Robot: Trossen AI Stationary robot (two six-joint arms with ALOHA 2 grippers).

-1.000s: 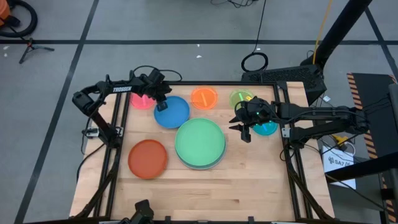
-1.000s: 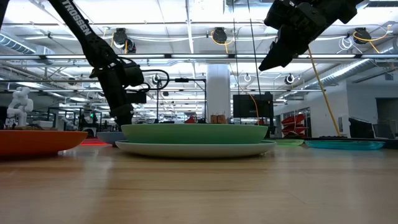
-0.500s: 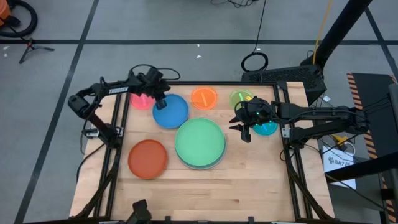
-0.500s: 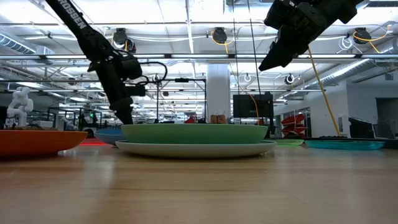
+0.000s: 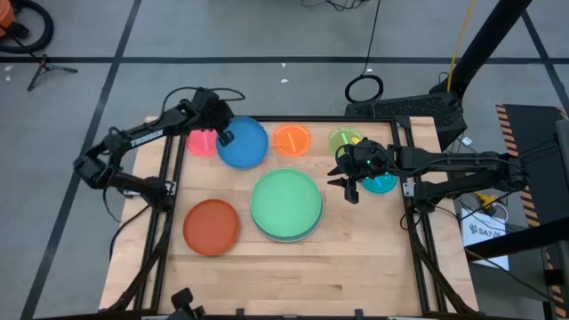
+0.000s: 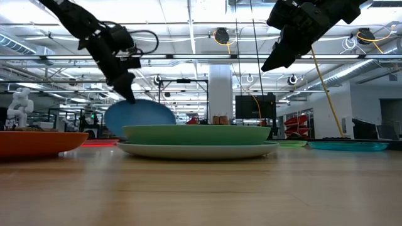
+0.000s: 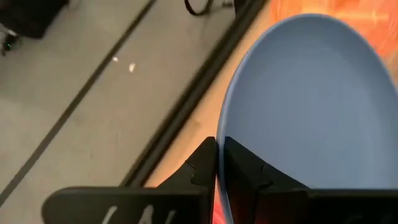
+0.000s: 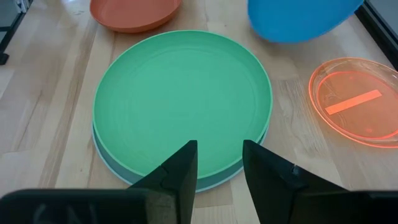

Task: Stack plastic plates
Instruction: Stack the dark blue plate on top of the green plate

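The green plate [image 5: 285, 203] covers most of the light blue plate [image 8: 205, 182] beneath it, mid-table. The left gripper [image 5: 220, 135] pinches the rim of the blue plate [image 5: 242, 142], tilted up off the table's far side. The right gripper [image 5: 345, 183], fingers apart and empty, hovers beside the stack.

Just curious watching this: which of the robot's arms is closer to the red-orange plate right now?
Left. The left gripper is across the table, clamping the blue plate's rim, while the right gripper hovers beyond the green plate, farther from the red-orange plate.
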